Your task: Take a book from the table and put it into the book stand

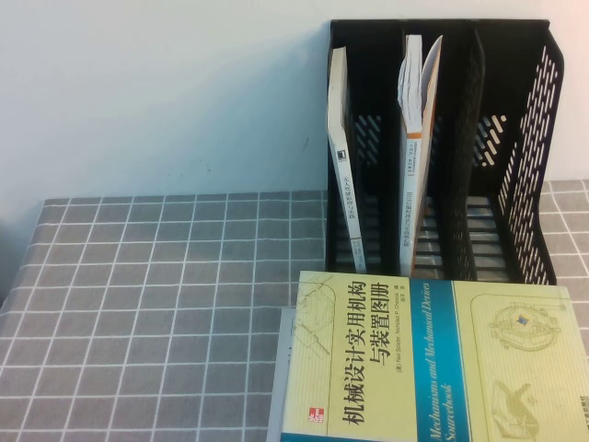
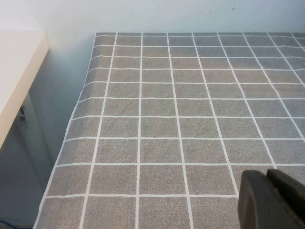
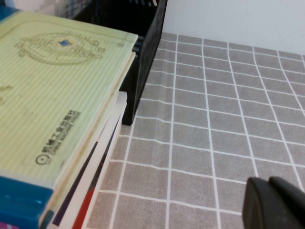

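Lying untouched atop a stack on the table [image 1: 138, 304], the book [image 1: 433, 359] awaits pickup before the book stand [image 1: 515, 147]. Left gripper [image 2: 274, 200] hovers closed over bare cloth; right gripper [image 3: 276, 202], beside the stack, also looks closed and must open to grasp.

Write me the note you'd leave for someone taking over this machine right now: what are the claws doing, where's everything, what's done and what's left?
Left claw: shut, empty, hanging over bare table on the left side.
Right claw: looks shut, empty, over the cloth to the right of the book pile.
The book: lying flat on top of a pile, in front of the book stand, untouched.
Book stand: upright at the back; left and middle slots each hold thin books, right slot is free.
Done: nothing yet.
Left: grasp the book, lift it, stand it in the free slot.
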You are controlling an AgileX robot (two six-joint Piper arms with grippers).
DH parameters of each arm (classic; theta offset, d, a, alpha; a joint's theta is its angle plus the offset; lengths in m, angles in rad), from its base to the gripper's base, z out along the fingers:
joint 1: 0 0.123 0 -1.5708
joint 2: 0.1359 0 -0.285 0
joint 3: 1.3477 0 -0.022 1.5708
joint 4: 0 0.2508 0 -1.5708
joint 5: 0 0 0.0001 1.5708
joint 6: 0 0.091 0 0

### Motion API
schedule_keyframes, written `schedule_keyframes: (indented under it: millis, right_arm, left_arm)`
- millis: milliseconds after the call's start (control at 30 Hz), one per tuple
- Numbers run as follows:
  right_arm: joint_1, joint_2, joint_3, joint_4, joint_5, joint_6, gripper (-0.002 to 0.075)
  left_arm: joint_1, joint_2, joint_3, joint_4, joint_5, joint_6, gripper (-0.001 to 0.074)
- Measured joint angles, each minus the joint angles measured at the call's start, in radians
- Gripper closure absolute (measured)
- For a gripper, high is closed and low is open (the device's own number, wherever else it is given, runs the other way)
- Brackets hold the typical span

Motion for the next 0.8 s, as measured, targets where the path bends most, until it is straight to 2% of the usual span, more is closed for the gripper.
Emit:
schedule_keyframes:
  millis: [800]
  right_arm:
    - [0.000,0.000,0.000,0.000,0.000,0.000,0.0729]
  left_arm:
    - [0.000,0.000,0.000,0.000,0.000,0.014,0.0738]
